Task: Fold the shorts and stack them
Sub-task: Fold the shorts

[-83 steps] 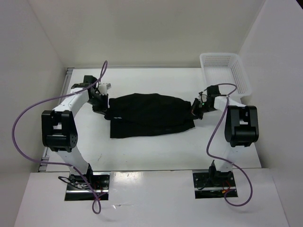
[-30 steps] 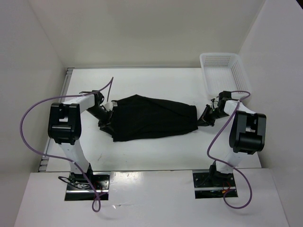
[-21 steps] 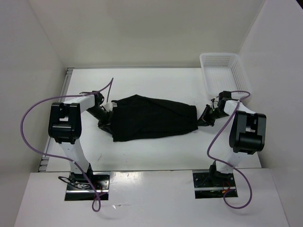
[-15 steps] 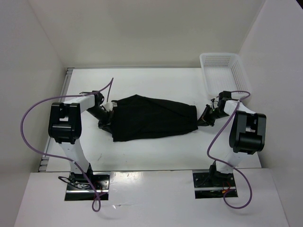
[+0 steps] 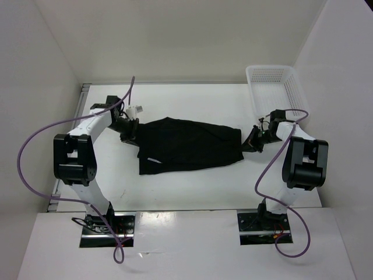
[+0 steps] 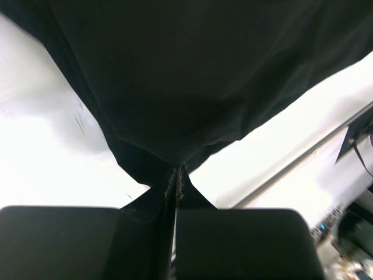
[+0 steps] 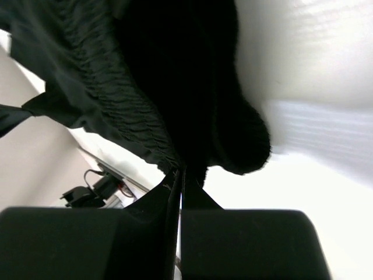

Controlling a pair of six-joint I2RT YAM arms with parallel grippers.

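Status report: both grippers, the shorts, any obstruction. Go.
Left gripper shut on the shorts, left end. Right gripper shut on the right end. Fabric stretched between them. White basket far right, apart from the fabric.

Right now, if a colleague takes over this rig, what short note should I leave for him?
Left gripper: jaws shut on the left end of the shorts.
Right gripper: jaws shut on their right end.
The shorts are stretched between the two grippers; the white basket stands at the far right.
Done: both ends grasped.
To do: fold, then stack.
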